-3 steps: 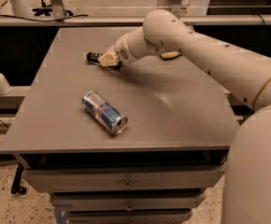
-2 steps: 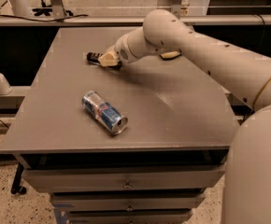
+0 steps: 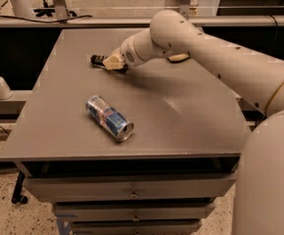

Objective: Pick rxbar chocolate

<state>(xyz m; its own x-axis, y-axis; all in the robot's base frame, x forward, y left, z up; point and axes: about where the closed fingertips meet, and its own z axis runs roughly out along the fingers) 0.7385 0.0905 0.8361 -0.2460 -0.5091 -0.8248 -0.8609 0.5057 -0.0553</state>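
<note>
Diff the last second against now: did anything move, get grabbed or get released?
No visible change. The claw is low over the rxbar chocolate near the far side of the table, same place as before. The drink can lies on its side nearer the front, unmoved.

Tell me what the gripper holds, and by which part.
Cannot be told. The gripper covers one end of the rxbar chocolate, down at the table.

Arm (image 3: 220, 58) stretched far forward, claw (image 3: 110, 62) low
</note>
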